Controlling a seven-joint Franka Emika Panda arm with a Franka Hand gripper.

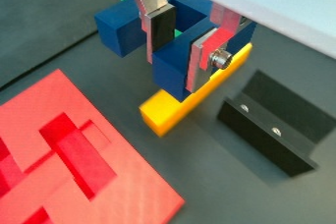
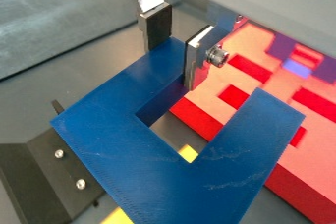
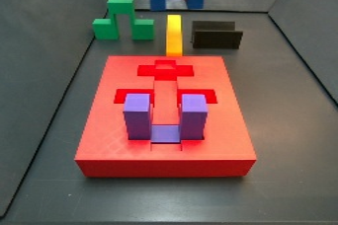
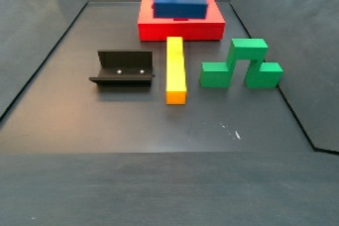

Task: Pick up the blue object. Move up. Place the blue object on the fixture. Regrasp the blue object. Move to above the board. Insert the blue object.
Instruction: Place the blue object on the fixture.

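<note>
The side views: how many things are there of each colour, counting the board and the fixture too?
Blue: 1, the blue object, held in the gripper above the floor
Purple: 1, the purple block, seated in the board
Green: 1, the green block
Yellow: 1, the yellow bar
Red: 1, the board
Black: 1, the fixture
Total: 6

We see the gripper (image 1: pixel 184 43) upper centre, straddling one prong of the blue object (image 1: pixel 155 33); the fixture (image 1: pixel 277 120) lower right, the board (image 1: pixel 79 159) lower left
</note>
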